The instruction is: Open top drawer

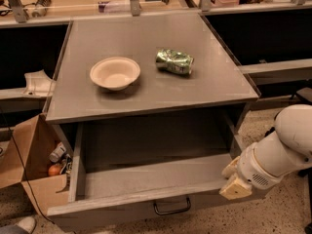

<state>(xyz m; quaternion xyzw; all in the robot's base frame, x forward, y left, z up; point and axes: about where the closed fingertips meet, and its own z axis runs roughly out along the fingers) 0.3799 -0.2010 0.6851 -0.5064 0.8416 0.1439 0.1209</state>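
While my white arm (pixel 280 150) reaches in from the right, the grey table (pixel 214 84) fills most of the view, its flat top running from the back edge near the wooden shelves down to the front edge. Just under that front edge the top drawer (pixel 146 177) stands wide open, its deep grey tray jutting forward well past the table, so that its bare floor and side walls show. Left of the table, below its front left corner, an open cardboard box (pixel 27 155) sits on the speckled floor with some small things inside that I cannot make out.

On the table top a pale bowl (pixel 115 73) sits upright toward the left side, about midway between the back and front edges. A crushed green can (pixel 174 61) lies on its side just right of the bowl, apart from it, nearer the middle.

My pincer (pixel 235 182) is at the right front corner of the drawer, against or just beside the end of the front panel; it is closed, but whether it is pinching the panel I cannot tell. The dark loop handle (pixel 171 207) hangs at the middle of the front panel, well apart from my pincer.
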